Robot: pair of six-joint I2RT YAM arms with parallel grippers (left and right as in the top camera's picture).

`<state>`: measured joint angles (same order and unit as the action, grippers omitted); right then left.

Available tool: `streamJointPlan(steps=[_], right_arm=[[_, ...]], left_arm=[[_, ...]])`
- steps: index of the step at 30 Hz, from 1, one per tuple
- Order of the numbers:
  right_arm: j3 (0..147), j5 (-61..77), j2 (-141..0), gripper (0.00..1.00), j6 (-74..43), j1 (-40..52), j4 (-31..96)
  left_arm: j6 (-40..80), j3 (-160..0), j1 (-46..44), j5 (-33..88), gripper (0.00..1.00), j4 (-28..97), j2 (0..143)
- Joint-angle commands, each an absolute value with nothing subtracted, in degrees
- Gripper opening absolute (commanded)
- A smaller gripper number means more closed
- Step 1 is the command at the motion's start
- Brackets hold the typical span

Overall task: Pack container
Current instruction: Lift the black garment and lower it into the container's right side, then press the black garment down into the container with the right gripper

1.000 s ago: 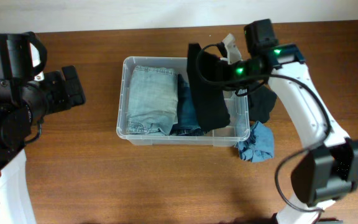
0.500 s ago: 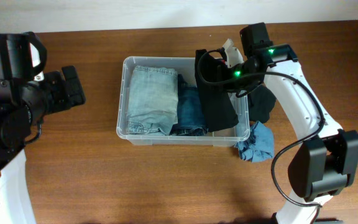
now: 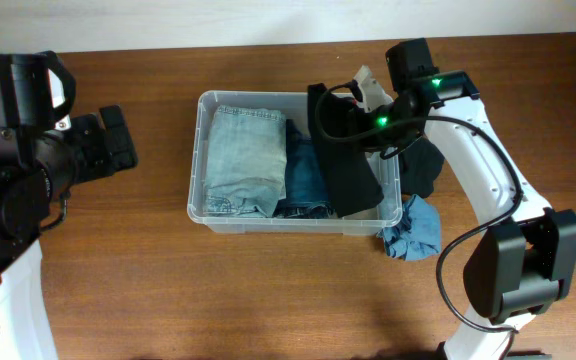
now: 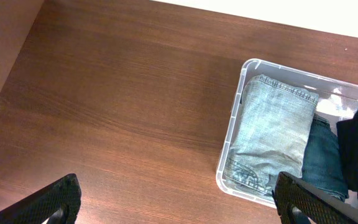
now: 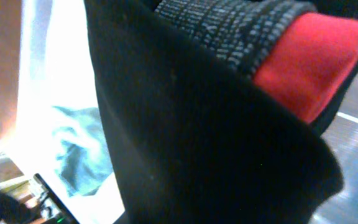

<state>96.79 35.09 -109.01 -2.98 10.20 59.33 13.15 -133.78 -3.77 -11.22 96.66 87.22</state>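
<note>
The container (image 3: 196,205) is a clear plastic bin in the middle of the table. In it lie folded light-blue jeans (image 3: 240,160) on the left and darker blue jeans (image 3: 303,175) beside them. My right gripper (image 3: 366,112) is over the bin's right end, shut on a black garment (image 3: 350,165) that hangs into that end. The garment (image 5: 185,137) fills the right wrist view and hides the jaws; a red patch (image 5: 303,62) shows on it. My left gripper (image 4: 179,208) is open and empty over bare table left of the container (image 4: 229,149).
A crumpled blue cloth (image 3: 413,228) lies on the table off the bin's front right corner. A black cloth (image 3: 424,165) lies just right of the bin under my right arm. The left arm (image 3: 28,150) fills the table's left side.
My right gripper moved slightly down with the black garment, which now hangs over the bin's right end. The left arm has not moved.
</note>
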Motion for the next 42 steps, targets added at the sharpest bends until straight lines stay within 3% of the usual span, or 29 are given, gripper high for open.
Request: streamJointPlan(steps=[1, 5, 12, 16, 22, 30, 34, 42], right_arm=[[97.0, 42.0, -108.5, 0.16, -1.7, 10.7, 58.6], [97.1, 47.2, -108.5, 0.16, -2.4, 10.7, 56.3], [97.1, 55.2, -108.5, 0.15, -19.8, 10.7, 43.4], [97.0, 52.8, -109.0, 0.15, -21.7, 10.5, 42.9], [95.4, 43.1, -111.9, 0.16, -21.3, 10.5, 52.3], [86.2, 33.5, -112.6, 0.16, -21.4, 10.4, 51.5], [84.9, 25.9, -112.6, 0.24, -21.4, 10.4, 50.0], [88.1, 26.6, -112.2, 0.42, -15.7, 10.5, 47.7]], left_arm=[[13.7, -134.3, -3.6, -11.8, 0.99, 96.7, 87.2], [13.7, -134.3, -3.6, -11.8, 0.99, 96.7, 87.2], [13.7, -134.3, -3.6, -11.8, 0.99, 96.7, 87.2], [13.7, -134.3, -3.6, -11.8, 0.99, 96.7, 87.2], [13.7, -134.3, -3.6, -11.8, 1.0, 96.7, 87.2], [13.7, -134.3, -3.6, -11.8, 0.99, 96.7, 87.2], [13.7, -134.3, -3.6, -11.8, 0.99, 96.7, 87.2], [13.7, -134.3, -3.6, -11.8, 0.99, 96.7, 87.2]])
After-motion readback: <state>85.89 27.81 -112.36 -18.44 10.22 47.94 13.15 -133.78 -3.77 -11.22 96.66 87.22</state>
